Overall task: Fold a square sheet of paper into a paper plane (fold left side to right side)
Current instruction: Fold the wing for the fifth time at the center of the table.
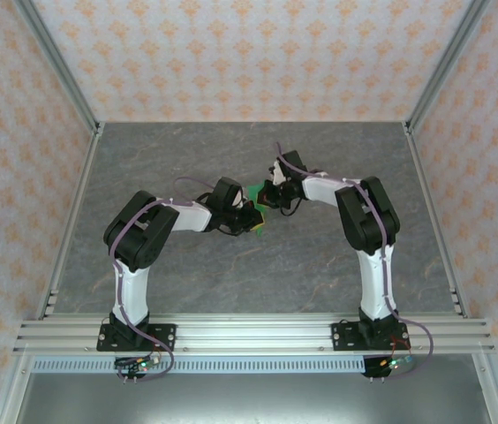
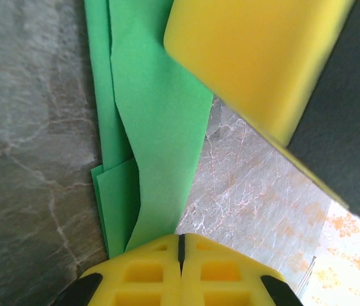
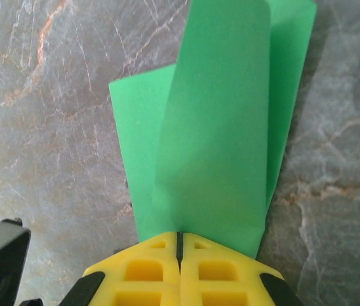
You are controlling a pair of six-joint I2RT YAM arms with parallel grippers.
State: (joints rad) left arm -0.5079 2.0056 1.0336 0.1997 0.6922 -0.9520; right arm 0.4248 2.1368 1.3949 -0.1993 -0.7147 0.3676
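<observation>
Where the two arms meet over the middle of the table (image 1: 187, 283), the folded green sheet of paper (image 1: 255, 190) is held between the left gripper (image 1: 254, 219) and the right gripper (image 1: 272, 200), each clamped shut on one end. From either wrist its long axis is seen running straight ahead of the gripper. Stacked edges are shown left of the left gripper, a bowed flap before the right. Bare table lies all round.

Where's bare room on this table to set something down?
Free: table strip along the back wall, the margins outside each arm, the stretch between the arms. Crowded: centre, where the left gripper and right gripper pinch the green paper.
</observation>
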